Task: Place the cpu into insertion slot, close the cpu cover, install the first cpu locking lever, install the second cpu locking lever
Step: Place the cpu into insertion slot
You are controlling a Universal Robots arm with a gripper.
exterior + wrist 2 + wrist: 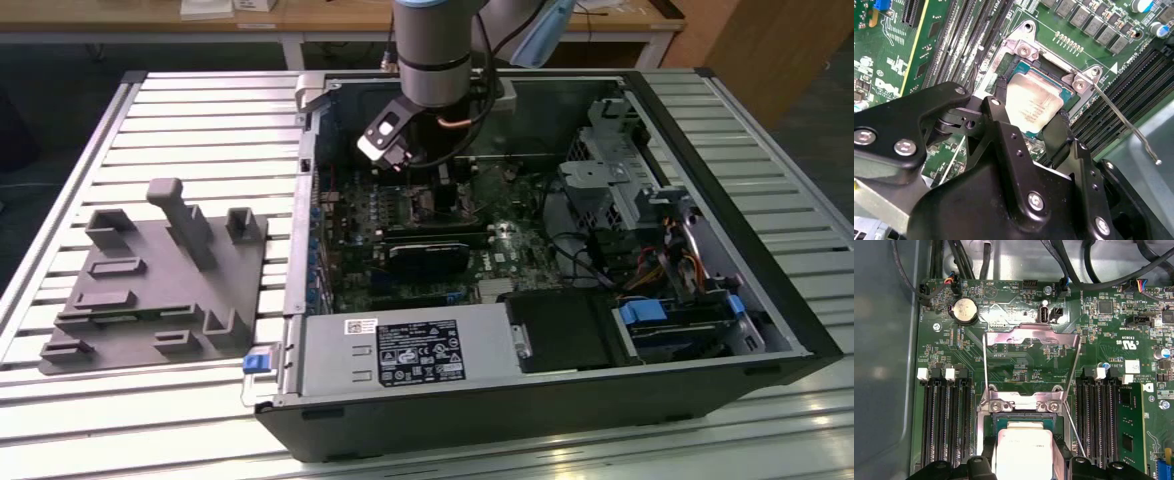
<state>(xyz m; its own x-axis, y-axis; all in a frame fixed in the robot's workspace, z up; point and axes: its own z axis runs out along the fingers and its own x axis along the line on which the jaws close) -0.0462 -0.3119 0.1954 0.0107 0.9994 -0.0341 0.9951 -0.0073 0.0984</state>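
Second wrist view shows the pincer (1032,111) pinching the cpu (1030,100) by two edges over the insertion slot (1048,80), with the cpu cover (1031,337) swung open, so seating it well likely means keeping it level and square to the rim.

My arm (434,45), a silver-grey tube ringed by a black band, carries a white-and-black camera block (383,137) at its wrist. The gripper (1031,117) is matte black, with angular plates studded with silver screws (1035,201) and two slim black fingers (999,117).
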